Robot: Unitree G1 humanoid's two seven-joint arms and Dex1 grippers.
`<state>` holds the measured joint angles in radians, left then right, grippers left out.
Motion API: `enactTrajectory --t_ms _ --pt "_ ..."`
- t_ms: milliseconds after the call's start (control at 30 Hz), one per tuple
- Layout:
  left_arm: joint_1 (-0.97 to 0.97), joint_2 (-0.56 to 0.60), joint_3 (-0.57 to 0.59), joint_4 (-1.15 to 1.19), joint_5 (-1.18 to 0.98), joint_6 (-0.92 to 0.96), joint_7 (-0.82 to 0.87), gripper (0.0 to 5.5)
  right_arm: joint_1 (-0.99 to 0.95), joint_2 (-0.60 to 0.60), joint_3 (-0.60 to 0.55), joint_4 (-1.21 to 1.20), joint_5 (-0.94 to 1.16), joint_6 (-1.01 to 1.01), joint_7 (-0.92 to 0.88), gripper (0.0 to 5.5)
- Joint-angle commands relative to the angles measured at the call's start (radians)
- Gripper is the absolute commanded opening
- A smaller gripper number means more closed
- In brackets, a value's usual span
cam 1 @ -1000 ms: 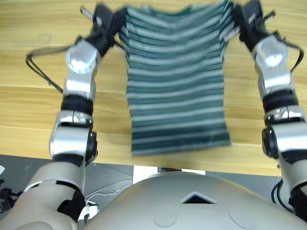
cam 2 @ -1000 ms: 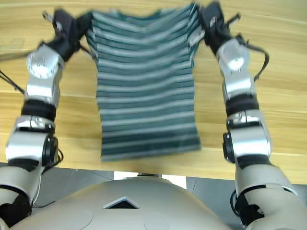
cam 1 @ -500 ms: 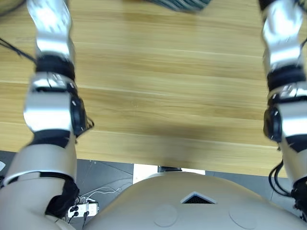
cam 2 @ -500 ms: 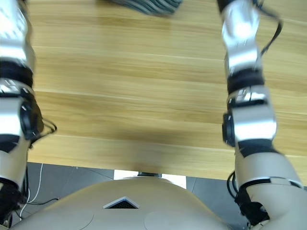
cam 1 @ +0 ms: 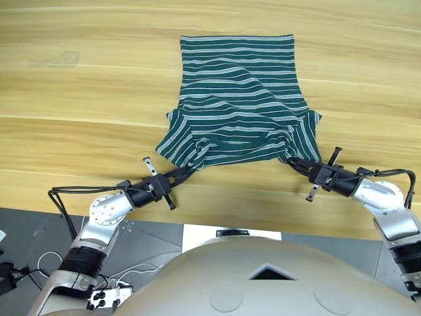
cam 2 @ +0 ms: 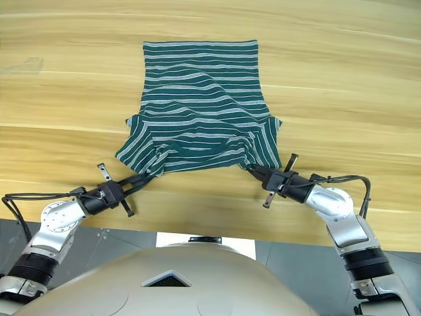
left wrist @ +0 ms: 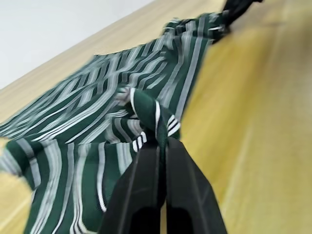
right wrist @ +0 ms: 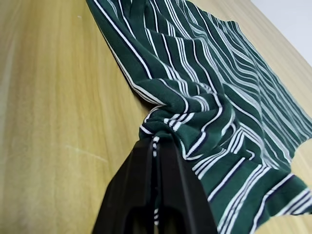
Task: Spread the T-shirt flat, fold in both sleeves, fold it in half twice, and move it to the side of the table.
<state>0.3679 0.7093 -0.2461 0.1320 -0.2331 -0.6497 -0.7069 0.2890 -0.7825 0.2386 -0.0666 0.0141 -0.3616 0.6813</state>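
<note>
The T-shirt (cam 1: 240, 99), dark green with white stripes, lies on the wooden table (cam 1: 79, 118). Its far edge is straight and its middle is rumpled. The near part bunches toward both grippers. My left gripper (cam 1: 186, 171) is shut on the near left corner of the T-shirt (left wrist: 97, 112), low over the table by the front edge. My right gripper (cam 1: 294, 162) is shut on the near right corner, where the cloth (right wrist: 204, 83) gathers into a pinch between the fingers (right wrist: 141, 165). The two grippers are about a shirt's width apart.
Bare wood stretches to the left and right of the shirt and beyond its far edge. The table's front edge (cam 1: 217, 224) runs just behind both grippers. Cables (cam 1: 62, 192) loop off the left arm over the dark floor.
A second ago the shirt hung in the air between both raised grippers. The arms swung outward, then came down and back. The shirt now lies on the table, still held at both corners.
</note>
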Motion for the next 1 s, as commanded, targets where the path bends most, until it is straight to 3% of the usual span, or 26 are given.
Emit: enactTrajectory --t_ms 33,67,167,633,700,767,867,1000 --pt "0.089 0.006 0.028 -0.048 0.013 0.024 -0.008 0.0 0.017 -0.042 -0.042 -0.017 -0.002 -0.008 0.041 0.02" --pt "0.09 0.007 0.049 -0.027 0.022 0.026 -0.001 0.0 0.035 -0.056 -0.058 -0.025 0.012 -0.02 0.055 0.02" --pt "0.104 0.012 0.114 0.017 -0.003 0.031 -0.007 0.67 0.078 -0.098 -0.128 0.017 0.061 -0.094 0.099 0.0" --pt "0.147 -0.015 0.229 0.13 0.011 0.016 -0.07 2.57 0.094 -0.123 -0.175 0.203 0.006 -0.218 0.157 2.23" --pt "0.149 -0.01 0.324 0.138 -0.089 0.014 -0.07 2.92 0.065 -0.123 -0.225 0.229 0.055 -0.213 0.144 2.63" --pt "0.14 -0.019 0.412 0.078 -0.23 0.034 -0.087 3.2 0.046 -0.125 -0.302 0.198 0.177 -0.198 0.157 2.66" --pt "0.081 -0.035 0.45 -0.094 -0.362 0.121 -0.089 3.37 0.019 -0.127 -0.381 0.126 0.33 -0.157 0.199 2.66" --pt "-0.162 -0.064 0.345 -0.207 -0.278 0.289 -0.028 3.37 -0.153 -0.084 -0.292 0.089 0.318 -0.083 0.256 2.66"
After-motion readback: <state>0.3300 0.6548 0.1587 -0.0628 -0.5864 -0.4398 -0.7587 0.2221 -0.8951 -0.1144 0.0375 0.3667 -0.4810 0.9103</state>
